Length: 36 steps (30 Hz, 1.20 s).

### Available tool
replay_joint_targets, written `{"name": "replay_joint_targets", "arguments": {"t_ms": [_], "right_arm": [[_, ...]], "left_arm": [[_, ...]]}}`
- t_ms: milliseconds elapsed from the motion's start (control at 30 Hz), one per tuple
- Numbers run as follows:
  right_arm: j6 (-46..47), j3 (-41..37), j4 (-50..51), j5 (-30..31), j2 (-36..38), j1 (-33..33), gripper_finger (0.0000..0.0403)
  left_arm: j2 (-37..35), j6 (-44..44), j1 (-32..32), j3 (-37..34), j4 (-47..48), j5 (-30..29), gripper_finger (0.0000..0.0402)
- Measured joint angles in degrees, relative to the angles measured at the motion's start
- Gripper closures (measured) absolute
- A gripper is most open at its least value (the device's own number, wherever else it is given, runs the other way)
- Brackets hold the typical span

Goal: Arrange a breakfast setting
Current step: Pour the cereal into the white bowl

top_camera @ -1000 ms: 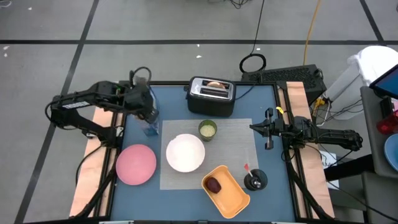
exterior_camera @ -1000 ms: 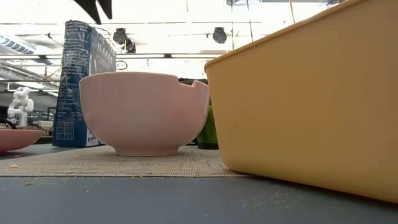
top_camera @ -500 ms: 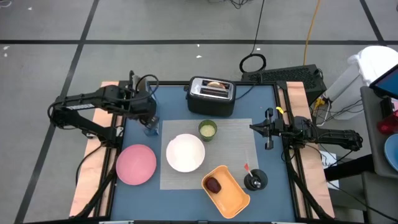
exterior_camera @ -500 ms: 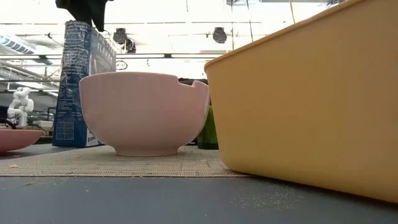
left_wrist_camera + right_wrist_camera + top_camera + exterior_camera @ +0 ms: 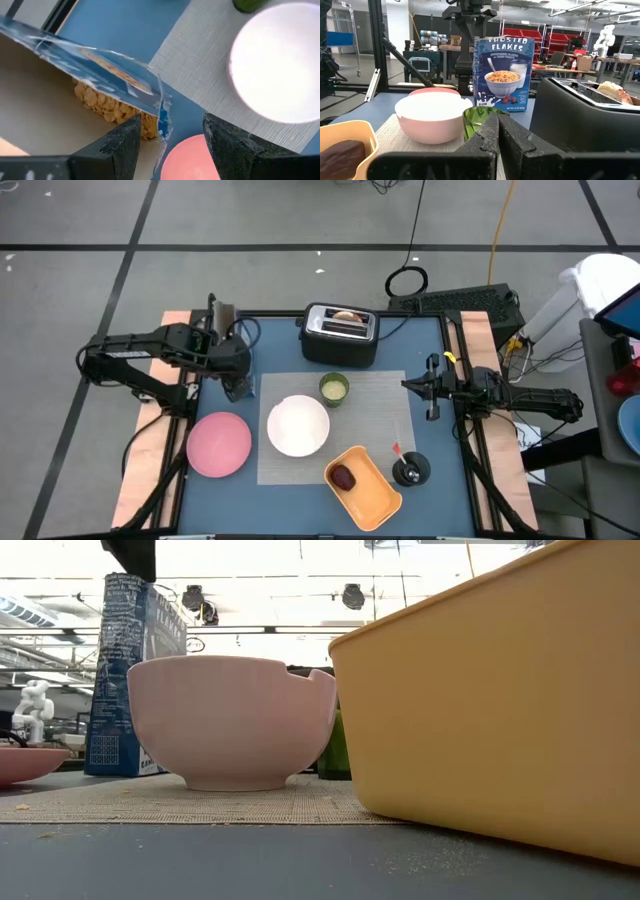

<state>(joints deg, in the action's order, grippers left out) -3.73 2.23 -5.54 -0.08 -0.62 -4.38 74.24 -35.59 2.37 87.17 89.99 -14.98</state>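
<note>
White bowl hides most of the cup at table level; left tool open, right tool closed.

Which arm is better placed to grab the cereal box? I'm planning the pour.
Left. Its gripper hangs open right above the open cereal box; the right gripper waits shut across the placemat.

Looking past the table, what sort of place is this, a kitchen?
Probably not a kitchen but a robotics lab or workshop. Beyond the cereal box stand metal shelving with red bins and a white robot arm; from above, cables lie on a bare grey floor.
</note>
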Motion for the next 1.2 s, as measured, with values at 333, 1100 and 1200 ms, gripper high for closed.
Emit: {"name": "replay_joint_targets", "arguments": {"t_ms": [333, 1100, 1200], "right_arm": [[0.00, 0.01, 0.00, 0.00, 0.00, 0.00, 0.0401], [0.00, 0.01, 0.00, 0.01, 0.01, 0.00, 0.0401], [0.00, -0.01, 0.00, 0.00, 0.00, -0.01, 0.0401]], "left_arm": [[0.00, 5.32, 0.00, -7.19, -0.02, 0.86, 0.0183], [0.00, 7.07, -0.04, -13.90, -0.04, 1.03, 0.0327], [0.00, 7.20, -0.04, -13.90, -0.04, 1.05, 0.0366]]}}
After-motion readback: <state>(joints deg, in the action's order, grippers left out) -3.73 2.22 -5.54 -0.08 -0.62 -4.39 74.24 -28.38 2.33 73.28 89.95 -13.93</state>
